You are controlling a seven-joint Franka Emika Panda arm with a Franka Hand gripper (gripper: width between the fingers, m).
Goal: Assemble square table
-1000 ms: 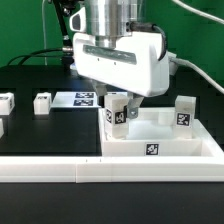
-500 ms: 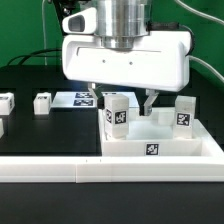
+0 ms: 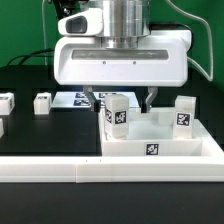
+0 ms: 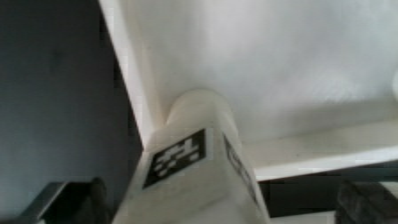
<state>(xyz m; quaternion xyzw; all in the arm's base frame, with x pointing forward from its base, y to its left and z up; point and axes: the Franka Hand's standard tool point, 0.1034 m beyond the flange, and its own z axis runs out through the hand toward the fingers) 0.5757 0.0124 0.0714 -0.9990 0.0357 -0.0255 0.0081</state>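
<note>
The square table's top (image 3: pixel 165 143) lies at the exterior view's right, a white slab with a tag on its front edge. One white tagged leg (image 3: pixel 117 113) stands upright in its near-left corner, a second leg (image 3: pixel 184 112) in the right corner. My gripper (image 3: pixel 121 100) hangs open just above the first leg, one finger (image 3: pixel 92 98) on each side and clear of it. In the wrist view that leg (image 4: pixel 196 150) rises between the dark fingertips (image 4: pixel 63 200) of my gripper (image 4: pixel 214 205), with the slab (image 4: pixel 267 60) behind.
Loose legs (image 3: pixel 41 102) (image 3: pixel 5 101) lie on the black table at the exterior view's left. The marker board (image 3: pixel 78 98) lies behind them, partly hidden by the gripper. A long white border rail (image 3: pixel 60 171) runs along the front edge.
The gripper has swivelled square to the camera, its fingers now apart from the leg on either side. The leg stays upright in its corner.
</note>
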